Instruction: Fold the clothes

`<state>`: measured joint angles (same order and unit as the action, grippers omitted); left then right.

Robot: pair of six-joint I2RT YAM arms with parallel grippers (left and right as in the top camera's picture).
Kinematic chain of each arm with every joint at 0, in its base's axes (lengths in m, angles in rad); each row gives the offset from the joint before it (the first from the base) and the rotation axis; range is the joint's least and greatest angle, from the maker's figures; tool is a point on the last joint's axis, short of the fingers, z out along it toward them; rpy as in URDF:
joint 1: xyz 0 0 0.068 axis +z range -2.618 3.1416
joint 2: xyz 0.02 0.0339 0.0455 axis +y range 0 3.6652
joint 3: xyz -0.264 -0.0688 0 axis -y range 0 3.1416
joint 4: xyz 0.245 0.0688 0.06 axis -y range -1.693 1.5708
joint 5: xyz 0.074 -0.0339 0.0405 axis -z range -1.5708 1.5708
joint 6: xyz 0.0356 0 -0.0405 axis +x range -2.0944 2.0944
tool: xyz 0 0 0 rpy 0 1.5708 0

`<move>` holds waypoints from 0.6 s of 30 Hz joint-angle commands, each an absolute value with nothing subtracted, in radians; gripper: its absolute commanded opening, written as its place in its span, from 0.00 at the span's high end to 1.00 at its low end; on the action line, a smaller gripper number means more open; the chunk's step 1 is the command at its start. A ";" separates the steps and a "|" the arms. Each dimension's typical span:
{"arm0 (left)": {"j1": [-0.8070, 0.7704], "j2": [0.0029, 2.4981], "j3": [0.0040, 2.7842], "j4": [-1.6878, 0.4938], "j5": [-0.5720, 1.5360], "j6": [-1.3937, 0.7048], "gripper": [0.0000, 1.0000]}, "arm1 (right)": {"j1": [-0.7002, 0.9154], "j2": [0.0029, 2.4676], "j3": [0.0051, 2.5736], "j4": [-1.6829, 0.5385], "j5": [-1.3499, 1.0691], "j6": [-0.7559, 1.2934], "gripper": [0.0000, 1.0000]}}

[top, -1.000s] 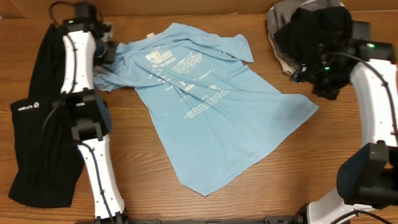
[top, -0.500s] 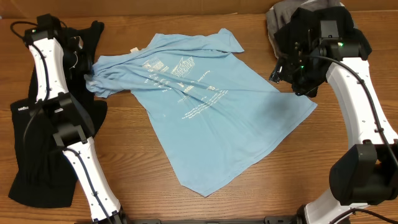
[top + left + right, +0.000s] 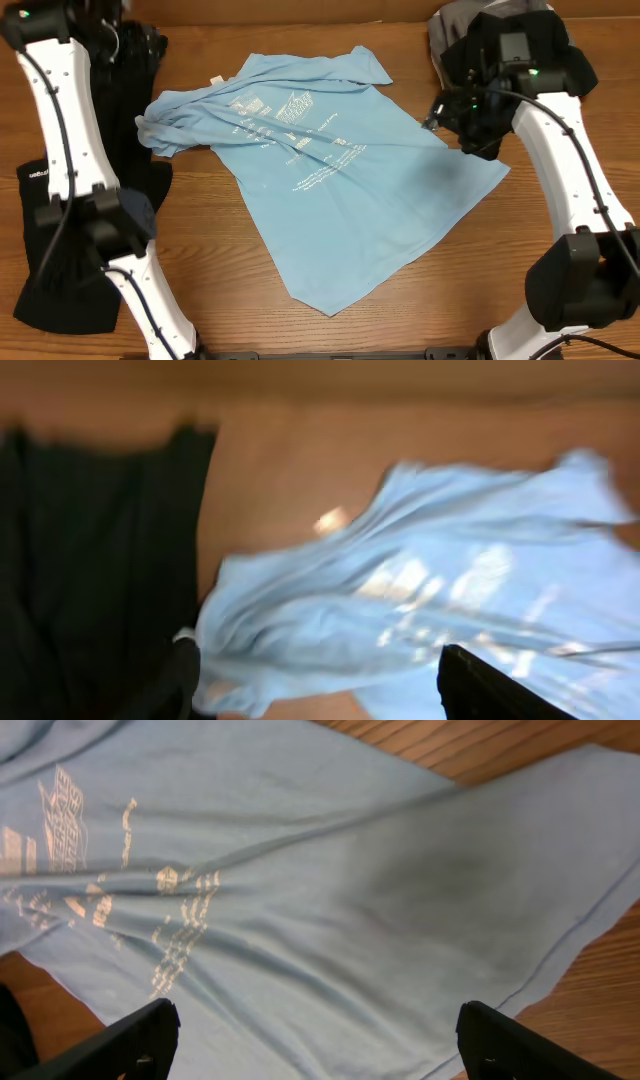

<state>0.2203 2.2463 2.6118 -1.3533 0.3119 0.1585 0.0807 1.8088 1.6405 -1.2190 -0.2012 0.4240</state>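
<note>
Plainly, the light blue T-shirt lies spread on the wooden bench, set at a slant with its collar toward the far left and its hem toward the near side. Its white lettering faces up across the chest. One sleeve is bunched into folds right against the long black garment, which runs down the left edge of the bench and bears a small white logo. At the far right corner sits a heap of black and grey garments, just beside the shirt's right edge. The left pincer is released, its two dark fingers standing wide apart with nothing between them. Its blurred wrist view looks down on the crumpled sleeve end of the shirt and the black cloth next to it. The right pincer is likewise released, fingers spread wide and empty. It hangs above the shirt's lower right part, where a soft dark shadow falls on the fabric and the lettering shows to one side. From overhead, the right arm reaches in over the shirt's right edge, close to the heap.
</note>
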 commanded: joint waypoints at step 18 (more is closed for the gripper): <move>-0.319 2.518 2.626 -0.905 0.114 0.319 0.01 | 0.020 1.814 1.635 -1.270 -0.118 0.382 0.03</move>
